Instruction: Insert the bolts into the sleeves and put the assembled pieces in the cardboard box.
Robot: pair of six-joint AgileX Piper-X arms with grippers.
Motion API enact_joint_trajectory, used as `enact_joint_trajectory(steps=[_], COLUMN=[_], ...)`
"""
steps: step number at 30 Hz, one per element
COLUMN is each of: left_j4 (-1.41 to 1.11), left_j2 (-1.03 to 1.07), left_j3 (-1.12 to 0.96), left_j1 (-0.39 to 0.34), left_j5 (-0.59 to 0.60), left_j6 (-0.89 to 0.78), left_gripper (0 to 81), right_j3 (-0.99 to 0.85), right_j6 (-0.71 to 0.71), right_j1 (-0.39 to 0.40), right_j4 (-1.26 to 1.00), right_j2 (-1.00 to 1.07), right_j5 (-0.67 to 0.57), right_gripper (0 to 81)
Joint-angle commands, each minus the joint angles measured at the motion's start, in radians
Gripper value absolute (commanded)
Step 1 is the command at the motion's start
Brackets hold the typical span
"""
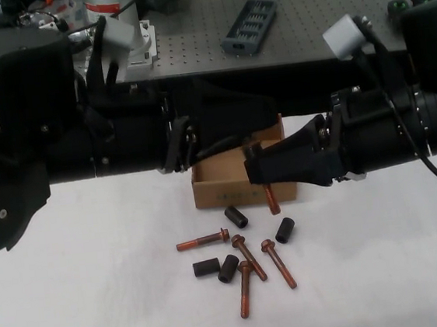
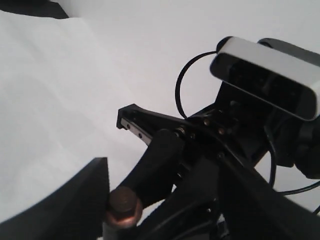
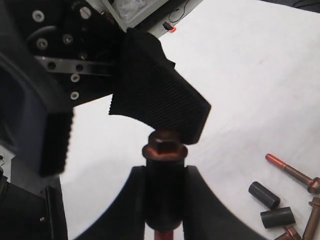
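Observation:
My right gripper [image 1: 256, 164] [image 3: 165, 176] is shut on a black sleeve [image 3: 164, 192] with a copper bolt [image 1: 271, 198] in it. It holds the piece upright over the front of the cardboard box [image 1: 215, 189], and the bolt's hex head [image 3: 164, 148] [image 2: 122, 201] sticks out above the sleeve. My left gripper [image 1: 255, 128] [image 3: 117, 137] is open at that head; one ribbed pad [image 3: 160, 102] is right by it and the other pad [image 3: 55, 145] stands well off. Several loose bolts [image 1: 248, 256] and sleeves [image 1: 236, 216] lie on the white cloth in front of the box.
In the right wrist view three loose bolts [image 3: 292, 172] and two sleeves [image 3: 264, 195] lie on the cloth. On the grey perforated bench behind are a blue-grey rack [image 1: 249, 26] and white equipment [image 1: 122, 25]. The cloth to the left and right of the parts is bare.

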Motion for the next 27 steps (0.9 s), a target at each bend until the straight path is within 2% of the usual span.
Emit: enact_joint_trajectory(steps=[1, 4, 11, 19, 24, 27], left_j4=[-0.125, -0.132, -0.073, 0.086, 0.193, 0.21], left_j2=[-0.008, -0.028, -0.086, -0.148, -0.257, -0.347], left_j3=[-0.005, -0.005, -0.005, 0.026, 0.12, 0.183], left_j1=[0.012, 0.05, 0.157, 0.159, 0.159, 0.159], left_j5=[0.028, 0.009, 0.073, 0.189, 0.19, 0.157], left_j6=[-0.03, -0.03, -0.037, 0.028, 0.098, 0.096], left_gripper=[45.6, 45.6, 45.6, 38.5, 34.7, 33.5], right_j3=[-0.005, -0.005, -0.005, -0.008, -0.036, -0.084], right_j6=[-0.004, -0.017, -0.035, -0.008, -0.002, 0.022], right_j1=[-0.006, -0.01, -0.044, -0.061, -0.085, -0.102], right_j4=[0.001, 0.036, 0.05, -0.011, -0.011, -0.011], right_j2=[-0.002, -0.009, -0.008, 0.016, 0.09, 0.154], right_j5=[-0.012, -0.014, 0.007, 0.054, 0.058, 0.101], right_gripper=[1.5, 1.5, 1.5, 1.5, 1.5, 1.5])
